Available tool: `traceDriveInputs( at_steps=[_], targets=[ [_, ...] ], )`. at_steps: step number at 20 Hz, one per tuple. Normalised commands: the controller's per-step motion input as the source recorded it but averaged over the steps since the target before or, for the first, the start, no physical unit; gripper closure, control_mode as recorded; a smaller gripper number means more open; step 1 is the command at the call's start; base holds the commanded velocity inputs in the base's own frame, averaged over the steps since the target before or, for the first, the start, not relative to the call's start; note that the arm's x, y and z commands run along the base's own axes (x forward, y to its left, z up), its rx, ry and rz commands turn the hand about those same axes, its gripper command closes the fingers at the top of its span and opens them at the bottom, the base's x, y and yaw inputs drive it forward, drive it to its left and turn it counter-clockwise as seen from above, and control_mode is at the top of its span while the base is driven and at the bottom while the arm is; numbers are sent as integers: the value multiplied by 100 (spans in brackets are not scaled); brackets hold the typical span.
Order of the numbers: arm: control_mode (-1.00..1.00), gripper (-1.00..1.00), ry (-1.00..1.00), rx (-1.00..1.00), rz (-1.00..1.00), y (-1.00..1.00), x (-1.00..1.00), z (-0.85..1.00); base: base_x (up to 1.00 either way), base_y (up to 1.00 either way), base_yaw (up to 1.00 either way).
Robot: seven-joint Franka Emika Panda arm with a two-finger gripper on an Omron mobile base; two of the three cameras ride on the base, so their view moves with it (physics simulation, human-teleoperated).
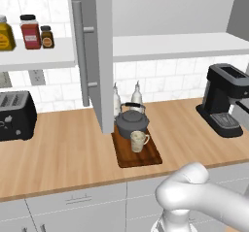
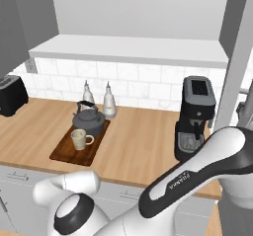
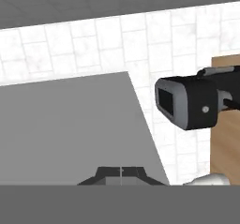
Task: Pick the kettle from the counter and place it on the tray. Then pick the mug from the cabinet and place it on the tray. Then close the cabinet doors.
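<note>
The hand is sitting fully closed, gripping nothing; kettle and mug are resting on the tray.

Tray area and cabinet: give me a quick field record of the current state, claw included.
kettle: on the tray, back end
mug: on the tray, in front of the kettle
cabinet doors: left door swung open, right door also open
claw: shut, holding nothing, against a grey panel in the hand view
counter: toaster left, coffee machine right, two white bottles behind the kettle
</note>
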Motion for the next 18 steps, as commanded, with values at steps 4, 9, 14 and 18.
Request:
traceDriveInputs(
  at_steps=[4,9,14,18],
  targets=[
    [-100,100,0,0,15,9,10,29,0,0,0],
    [-100,100,0,0,24,36,25,3,0,0,0],
    [-100,100,-1,0,21,50,10,3,0,0,0],
    [-100,100,-6,0,6,53,1,4,0,0,0]
  ],
)
